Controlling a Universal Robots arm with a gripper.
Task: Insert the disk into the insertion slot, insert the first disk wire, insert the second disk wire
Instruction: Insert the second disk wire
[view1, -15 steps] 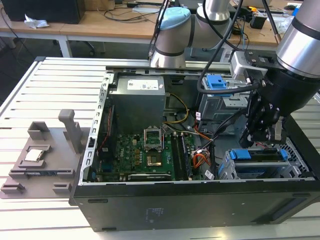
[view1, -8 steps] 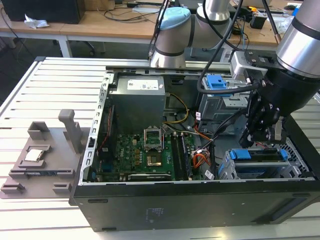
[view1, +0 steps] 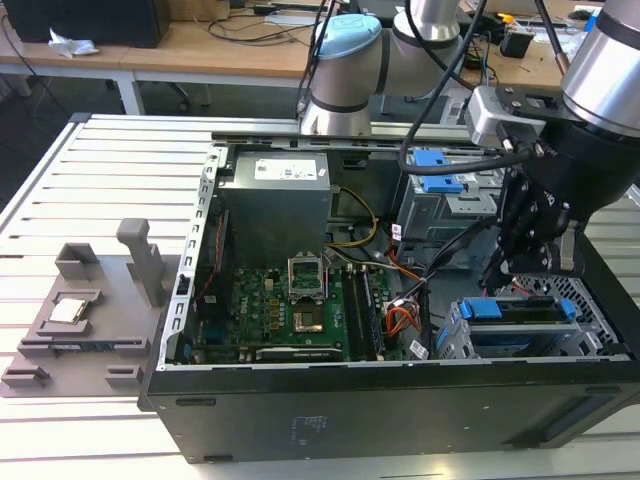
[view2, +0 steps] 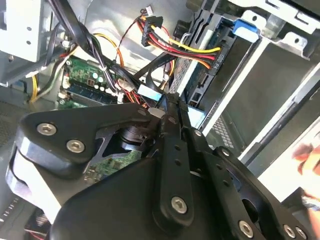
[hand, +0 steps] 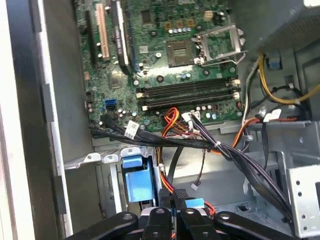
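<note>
In the exterior view, left of centre lies the motherboard, and at lower right the disk sits in the insertion slot beneath the end effector, clamped on the second disk wire.

The disk lies in the insertion slot, seemingly seated, at the motherboard's exterior-view right.

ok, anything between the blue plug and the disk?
Nothing solid that I can see. In the second wrist view the gripper holds the blue plug close to the end of the disk; the red and yellow wires run just beside that path.
</note>
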